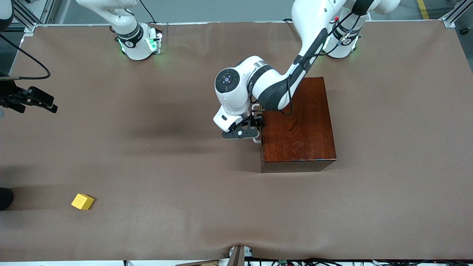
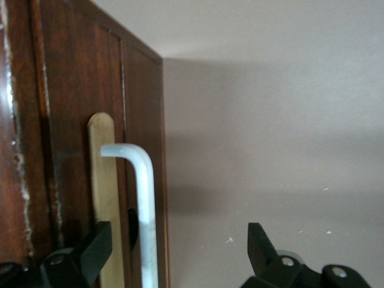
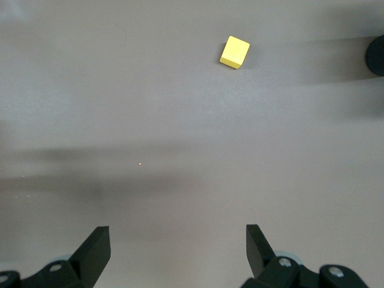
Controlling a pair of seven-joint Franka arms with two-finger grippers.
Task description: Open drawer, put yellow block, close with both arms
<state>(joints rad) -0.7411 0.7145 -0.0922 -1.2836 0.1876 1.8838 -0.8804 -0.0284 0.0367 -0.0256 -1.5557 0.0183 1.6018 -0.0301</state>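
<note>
Brown table (image 1: 147,155): left pincer (image 2: 180,252) spread around drawer (image 2: 105,198) handle (image 2: 144,204); right pincer (image 3: 178,252) spread, waiting high away from yellow block (image 3: 234,52).

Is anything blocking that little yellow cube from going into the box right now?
Yes: the drawer is shut flush in the wooden box. The open left gripper straddles its white handle. The yellow block sits apart on bare table.

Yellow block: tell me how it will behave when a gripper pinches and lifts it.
The yellow block looks rigid, with flat faces, so it should sit still rather than roll. Being small, it is probably light. It lies skewed on the table, so the open right gripper may need to turn.
</note>
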